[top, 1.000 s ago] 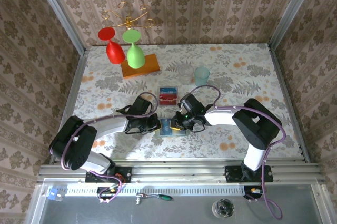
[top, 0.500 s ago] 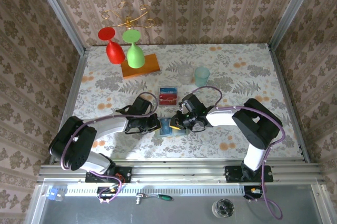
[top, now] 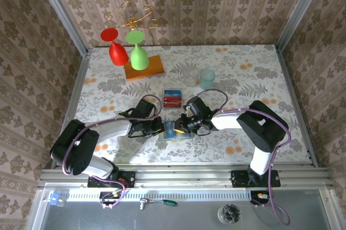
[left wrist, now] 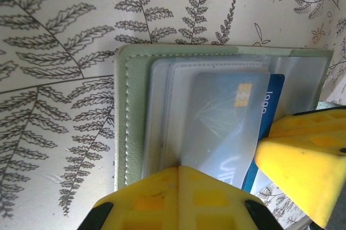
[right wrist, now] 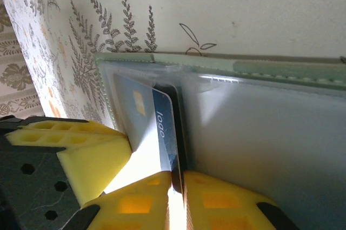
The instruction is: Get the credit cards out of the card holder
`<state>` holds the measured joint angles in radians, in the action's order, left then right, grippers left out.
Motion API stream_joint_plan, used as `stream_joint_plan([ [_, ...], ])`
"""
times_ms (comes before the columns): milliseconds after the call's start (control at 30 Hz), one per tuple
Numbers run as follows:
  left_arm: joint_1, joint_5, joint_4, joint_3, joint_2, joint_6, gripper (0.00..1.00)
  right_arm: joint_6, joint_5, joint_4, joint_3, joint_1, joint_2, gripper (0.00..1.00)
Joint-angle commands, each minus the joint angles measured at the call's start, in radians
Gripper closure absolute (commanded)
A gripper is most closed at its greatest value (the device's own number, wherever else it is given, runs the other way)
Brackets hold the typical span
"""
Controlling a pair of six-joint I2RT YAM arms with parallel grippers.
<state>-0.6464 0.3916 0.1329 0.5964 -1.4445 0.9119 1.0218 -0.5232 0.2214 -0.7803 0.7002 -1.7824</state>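
The card holder (top: 176, 135) lies open on the table between my two grippers, its sage-green edge (left wrist: 121, 132) and pale inner pockets (right wrist: 270, 149) facing up. A blue credit card (left wrist: 273, 92) sits partly inside a translucent pocket. My right gripper (right wrist: 182, 175) is partly open around that card's (right wrist: 165, 122) edge, at the holder's right side (top: 182, 125). My left gripper (left wrist: 180, 168) is shut with its tips pressed down on the holder's left half (top: 161, 127). Red credit cards (top: 173, 98) lie in a stack on the table just behind the holder.
A pale teal cup (top: 207, 77) and a clear glass (top: 188, 74) stand behind the cards. An orange board (top: 144, 69) at back left has a red (top: 117, 51) and a green (top: 138, 54) wine glass above it, hanging from a gold rack (top: 131, 21).
The right gripper has edged slightly left along the holder with the blue card between its open fingers. The left gripper has stayed put.
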Motion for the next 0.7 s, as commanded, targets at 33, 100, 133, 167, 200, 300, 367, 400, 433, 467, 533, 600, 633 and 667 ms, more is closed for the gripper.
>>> stream_joint_plan([
  [33,0.003,-0.028,0.05,-0.017,0.015,-0.011,1.0,-0.01,-0.031,0.015,0.008,-0.002,-0.005,0.85],
  [100,0.002,-0.028,0.049,-0.017,0.015,-0.011,1.0,-0.014,-0.024,0.007,0.009,-0.002,0.0,0.87],
  [133,0.003,-0.028,0.05,-0.015,0.015,-0.011,1.0,-0.018,-0.016,-0.001,0.01,-0.002,0.006,0.88],
  [167,0.003,-0.028,0.052,-0.014,0.015,-0.013,1.0,-0.025,-0.008,-0.008,0.013,-0.004,0.015,0.88],
  [200,0.004,-0.027,0.055,-0.014,0.016,-0.015,1.0,-0.028,-0.002,-0.017,0.015,-0.005,0.024,0.89],
  [300,0.006,-0.031,0.057,-0.014,0.022,-0.016,1.0,-0.049,0.021,-0.051,0.021,-0.014,0.058,0.9],
  [367,0.007,-0.03,0.056,-0.013,0.021,-0.018,1.0,-0.062,0.032,-0.08,0.026,-0.022,0.078,0.9],
  [400,0.007,-0.031,0.056,-0.012,0.021,-0.018,1.0,-0.069,0.035,-0.09,0.029,-0.025,0.088,0.91],
  [433,0.007,-0.029,0.057,-0.012,0.021,-0.018,1.0,-0.073,0.038,-0.099,0.034,-0.028,0.1,0.91],
  [467,0.007,-0.03,0.057,-0.01,0.019,-0.018,1.0,-0.077,0.04,-0.108,0.039,-0.032,0.11,0.91],
  [533,0.007,-0.029,0.057,-0.009,0.019,-0.018,1.0,-0.087,0.044,-0.126,0.047,-0.038,0.129,0.91],
  [600,0.008,-0.028,0.056,-0.007,0.021,-0.018,1.0,-0.097,0.051,-0.153,0.052,-0.043,0.148,0.91],
  [633,0.007,-0.027,0.056,-0.006,0.022,-0.018,1.0,-0.102,0.054,-0.167,0.052,-0.044,0.157,0.91],
  [667,0.007,-0.028,0.059,-0.006,0.023,-0.018,1.0,-0.11,0.062,-0.187,0.05,-0.044,0.169,0.91],
])
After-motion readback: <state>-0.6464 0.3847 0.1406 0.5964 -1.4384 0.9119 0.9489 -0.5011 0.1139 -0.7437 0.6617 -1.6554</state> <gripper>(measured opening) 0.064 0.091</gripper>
